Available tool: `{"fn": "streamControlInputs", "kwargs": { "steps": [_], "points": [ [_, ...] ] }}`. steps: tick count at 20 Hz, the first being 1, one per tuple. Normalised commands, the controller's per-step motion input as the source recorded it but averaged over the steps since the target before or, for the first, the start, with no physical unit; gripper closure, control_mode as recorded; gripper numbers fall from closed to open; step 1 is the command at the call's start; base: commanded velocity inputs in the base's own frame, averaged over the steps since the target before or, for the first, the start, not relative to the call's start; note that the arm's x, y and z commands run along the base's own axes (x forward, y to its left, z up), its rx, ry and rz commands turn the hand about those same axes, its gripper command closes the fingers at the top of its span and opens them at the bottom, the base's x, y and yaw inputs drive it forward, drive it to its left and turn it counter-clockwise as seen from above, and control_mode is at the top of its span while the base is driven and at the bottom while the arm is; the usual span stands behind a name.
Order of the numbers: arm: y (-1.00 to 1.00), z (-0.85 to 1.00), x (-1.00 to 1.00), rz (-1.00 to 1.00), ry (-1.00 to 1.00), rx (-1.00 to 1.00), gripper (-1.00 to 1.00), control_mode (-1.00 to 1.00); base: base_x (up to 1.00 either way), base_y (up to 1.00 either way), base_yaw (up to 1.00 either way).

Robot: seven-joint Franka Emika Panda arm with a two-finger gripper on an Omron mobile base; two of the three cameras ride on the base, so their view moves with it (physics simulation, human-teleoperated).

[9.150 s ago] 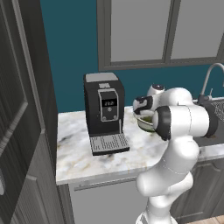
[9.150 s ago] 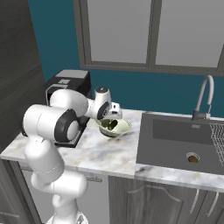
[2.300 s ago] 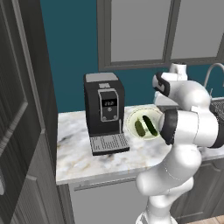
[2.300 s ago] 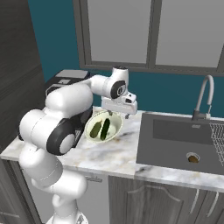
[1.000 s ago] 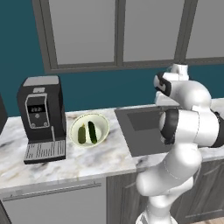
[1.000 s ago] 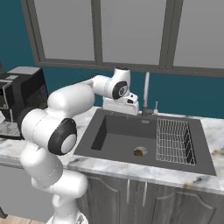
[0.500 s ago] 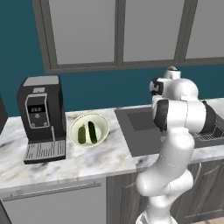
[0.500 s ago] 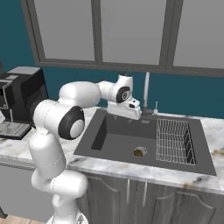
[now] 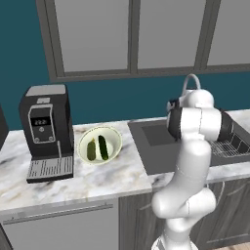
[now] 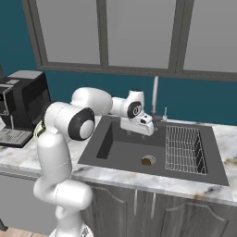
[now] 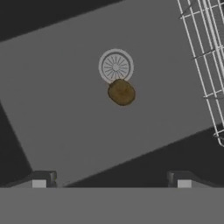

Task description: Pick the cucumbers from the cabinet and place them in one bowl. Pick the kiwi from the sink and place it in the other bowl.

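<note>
Two dark green cucumbers (image 9: pixel 97 148) lie in the pale cream bowl (image 9: pixel 113 138) on the counter beside the coffee machine. A brown kiwi (image 11: pixel 121 92) rests on the floor of the dark grey sink (image 10: pixel 121 153), touching the near edge of the round drain (image 11: pixel 115 66); the kiwi (image 10: pixel 148 161) looks small by the drain in the right base view. My gripper (image 10: pixel 140 128) hangs over the back of the basin and points down into it. In the hand view, its fingertips (image 11: pixel 43 180) stand wide apart, open, with nothing between them.
A wire rack (image 10: pixel 185 148) fills the right part of the sink, and a chrome tap (image 10: pixel 155 99) rises behind it. A black coffee machine (image 9: pixel 45 128) stands on the marble counter (image 9: pixel 88 180) at the left. Grey-framed windows line the teal wall above.
The base views have held still over the last second. My hand has dropped a little toward the sink basin and the arm's elbow has swung. The jaws stayed open.
</note>
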Motion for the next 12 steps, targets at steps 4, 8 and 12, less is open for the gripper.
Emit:
{"fn": "streamControlInputs", "kwargs": {
  "steps": [4, 8, 12],
  "points": [
    [-0.35, -0.36, -0.15, 0.0, 0.1, 0.0, -1.0, -1.0, 0.0, 0.0, 0.0],
    [-0.17, -0.42, -0.06, 0.03, 0.11, 0.0, -1.0, -1.0, 0.0, 0.0, 0.0],
    [0.0, -0.4, 0.24, 0.04, 0.02, 0.0, -1.0, -1.0, 0.0, 0.0, 0.0]
  ]
}}
